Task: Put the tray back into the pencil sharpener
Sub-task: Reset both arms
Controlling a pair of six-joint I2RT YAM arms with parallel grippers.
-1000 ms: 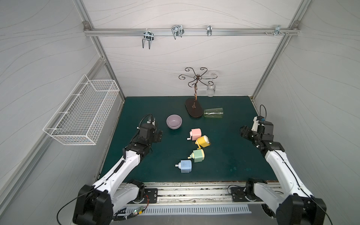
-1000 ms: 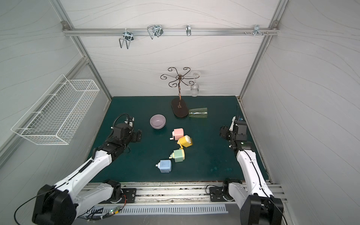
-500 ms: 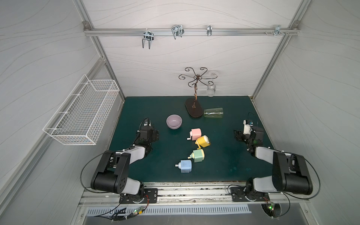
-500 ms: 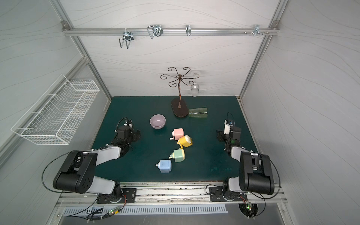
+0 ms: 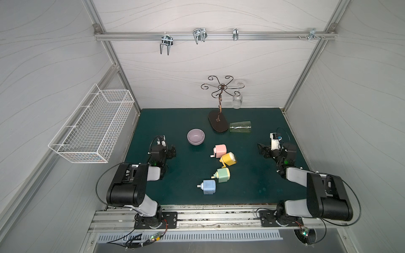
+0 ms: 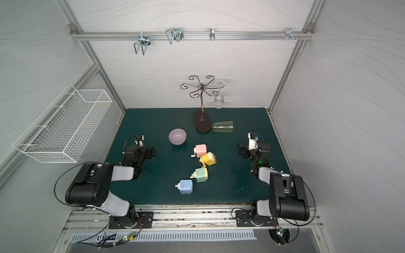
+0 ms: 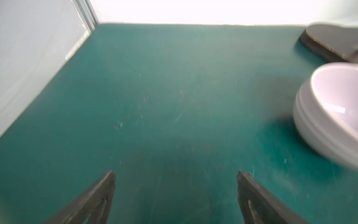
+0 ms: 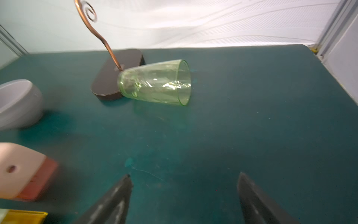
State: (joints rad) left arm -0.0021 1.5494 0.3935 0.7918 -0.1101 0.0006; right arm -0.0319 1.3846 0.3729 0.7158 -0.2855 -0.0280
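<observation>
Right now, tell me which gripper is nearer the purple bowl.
Left. The left gripper sits close beside the purple bowl, a little nearer the robot's base. The right gripper is far across the mat, beyond the pink pencil sharpener.

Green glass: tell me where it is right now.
In both top views the green glass lies on its side near the back of the table, just right of the dark stand base, ahead of the right gripper.
</observation>
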